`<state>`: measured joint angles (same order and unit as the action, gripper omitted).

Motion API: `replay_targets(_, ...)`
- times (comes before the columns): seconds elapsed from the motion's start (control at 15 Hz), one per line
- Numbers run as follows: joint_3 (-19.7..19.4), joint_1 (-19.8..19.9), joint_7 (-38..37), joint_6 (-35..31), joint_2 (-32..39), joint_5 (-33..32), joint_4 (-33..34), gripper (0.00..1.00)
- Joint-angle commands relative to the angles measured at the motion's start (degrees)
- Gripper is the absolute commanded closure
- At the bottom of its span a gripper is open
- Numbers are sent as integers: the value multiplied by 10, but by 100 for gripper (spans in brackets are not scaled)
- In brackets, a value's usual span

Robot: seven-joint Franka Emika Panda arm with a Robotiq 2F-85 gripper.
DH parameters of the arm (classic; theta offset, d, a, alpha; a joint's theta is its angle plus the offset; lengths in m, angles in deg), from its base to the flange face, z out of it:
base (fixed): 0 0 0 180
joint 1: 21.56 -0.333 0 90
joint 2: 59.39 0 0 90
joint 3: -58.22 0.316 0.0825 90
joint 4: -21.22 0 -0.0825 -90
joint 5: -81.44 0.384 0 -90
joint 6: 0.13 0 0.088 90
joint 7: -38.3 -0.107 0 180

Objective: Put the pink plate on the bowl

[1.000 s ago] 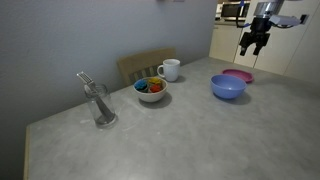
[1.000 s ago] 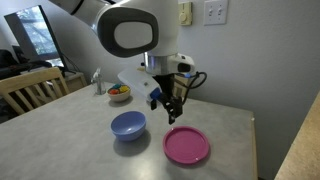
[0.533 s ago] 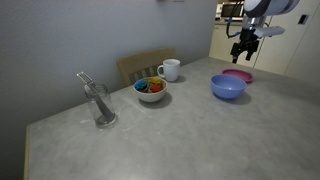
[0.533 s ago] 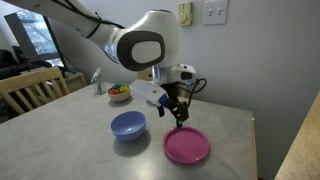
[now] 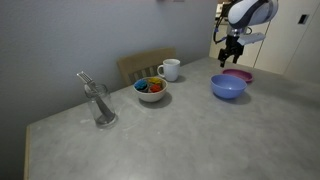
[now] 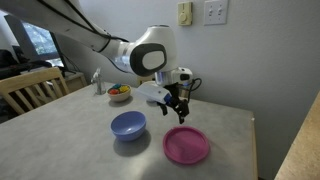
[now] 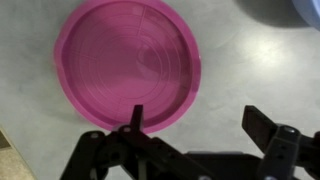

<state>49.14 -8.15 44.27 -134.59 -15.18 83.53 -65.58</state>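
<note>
Since the plate lies flat on the surface, I judge the step in hand to be the grasp, and a flat plate offers me only its rim. In an exterior view the bowl (image 6: 128, 125) stands upright on the left. The plate (image 6: 186, 145) lies near it on the right, apart from it and with nothing on it. My hand (image 6: 181, 112) hangs above the plate's edge and does not touch it.

To do this well, I would come down with 1 finger inside the rim and 1 outside. I would then pinch the lip firmly and lift level, since a thin plastic edge could slip or tip the plate.

In the wrist view the plate (image 7: 128, 65) fills the left side. 1 finger (image 7: 137, 118) sits over its near edge, and the other is out over bare surface (image 7: 260, 60) to the right. My hand is spread wide and holds nothing.
</note>
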Motion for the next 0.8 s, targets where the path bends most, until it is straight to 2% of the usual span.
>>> replay_targets(0.0, 19, 19, 4, 33, 42, 6, 57, 0)
replay_targets(0.6, 28, 42, 0, 80, 89, 22, 110, 0)
replay_targets(0.73, 30, 44, -1, 92, 96, 26, 121, 3)
